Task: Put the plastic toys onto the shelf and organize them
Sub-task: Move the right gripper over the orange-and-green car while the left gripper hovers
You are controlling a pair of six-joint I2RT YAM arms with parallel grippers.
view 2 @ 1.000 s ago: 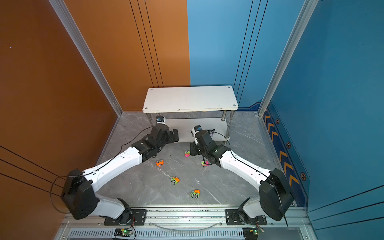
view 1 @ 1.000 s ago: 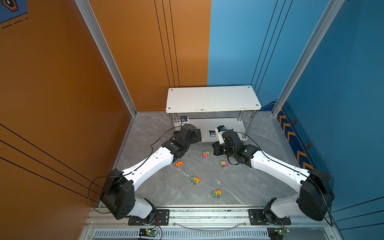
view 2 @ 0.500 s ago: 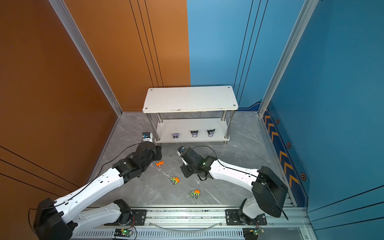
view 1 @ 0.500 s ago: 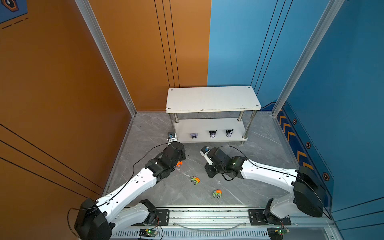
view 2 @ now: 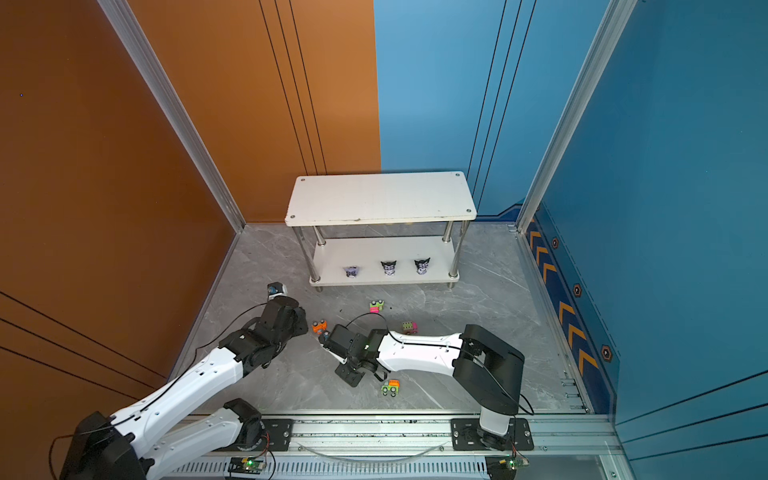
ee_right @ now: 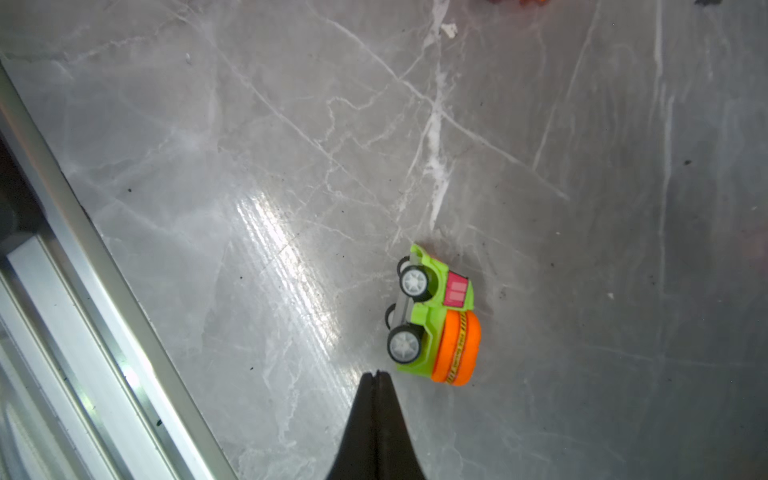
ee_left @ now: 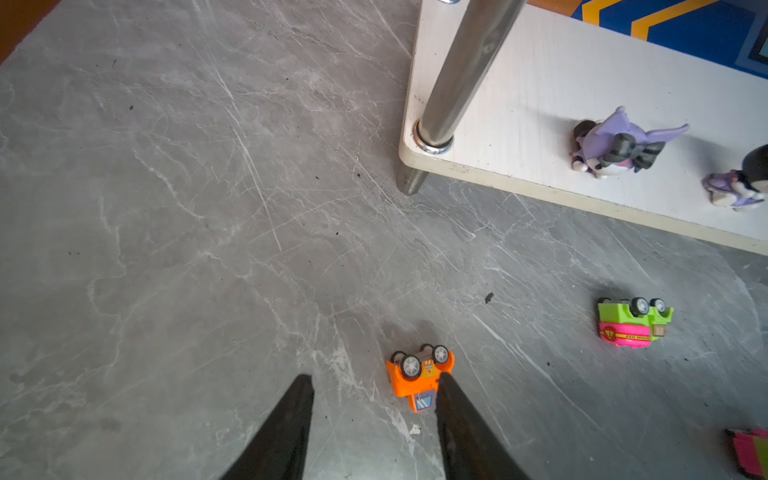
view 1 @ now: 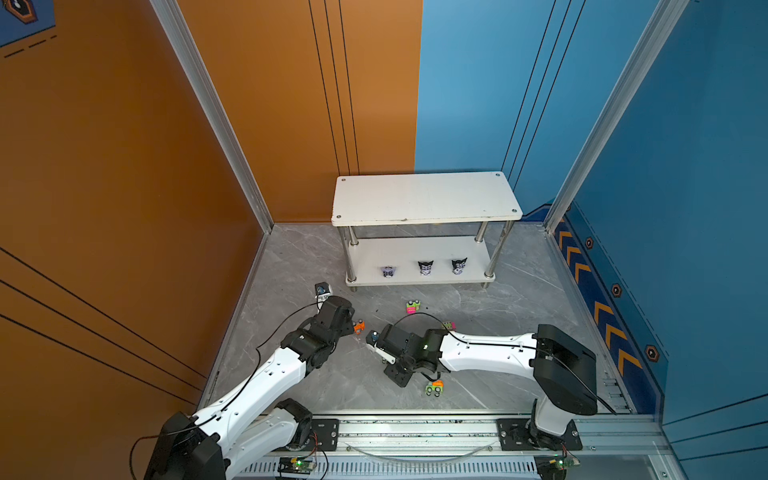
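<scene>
Presently the step in hand is picking the cars up off the floor. The shelf [view 1: 424, 197] carries three cat-eared figurines [view 1: 425, 268] in a row on its lower tier; its top board is bare.

Left gripper [ee_left: 374, 376]: jaws apart and low over the grey floor [ee_left: 187, 208]. The orange car [ee_left: 417, 374] lies on its side, beyond the fingertips, and is not yet inside the gap. It is not gripped.

Right gripper [ee_right: 376, 376]: jaws together and holding nothing. A green-and-orange truck [ee_right: 436, 316] lies on its side just beside the tips.

A green-and-pink car [view 1: 412, 306] and a pink car [view 2: 409, 327] sit apart on the floor in front of the shelf. Four cars show in both top views.

Judgement: the left gripper should shift sideways to centre the orange car, move down to it, then close. The right must open before it can take the truck. Both toys are tipped over and may skid.
</scene>
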